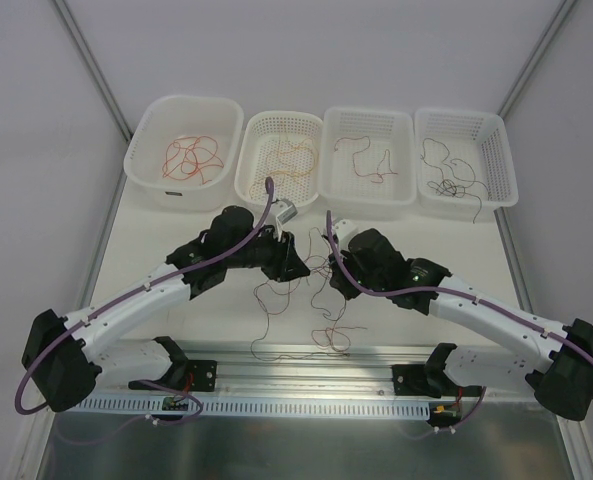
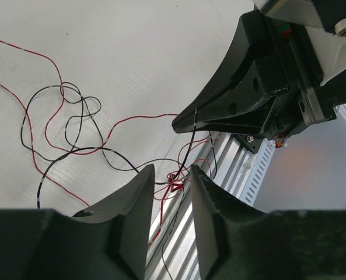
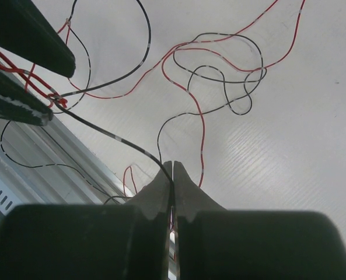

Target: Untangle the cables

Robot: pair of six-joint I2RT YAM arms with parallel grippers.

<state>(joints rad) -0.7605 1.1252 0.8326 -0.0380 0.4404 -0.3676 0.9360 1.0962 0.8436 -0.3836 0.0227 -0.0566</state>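
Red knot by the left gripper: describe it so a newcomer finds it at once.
On the white table, loose red and black cables sprawl in front of the arms. Above the middle of the table, the left gripper straddles a tiny red knot. It alone is bunched tight; the other strands run in open loops.

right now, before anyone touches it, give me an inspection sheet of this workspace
surface: white table, wires lying on its middle; silver metal rail along its near edge.
job's things: tangle of thin red and black wires between the two arms; separate thin strands lie in four white plastic baskets at the far edge.
clutter: nothing seen.
grippers: left gripper open, jaws either side of a small red knot; right gripper shut on a thin black wire.
cables: thick purple cables run along both arms.
surroundings: white walls; nothing else seen.
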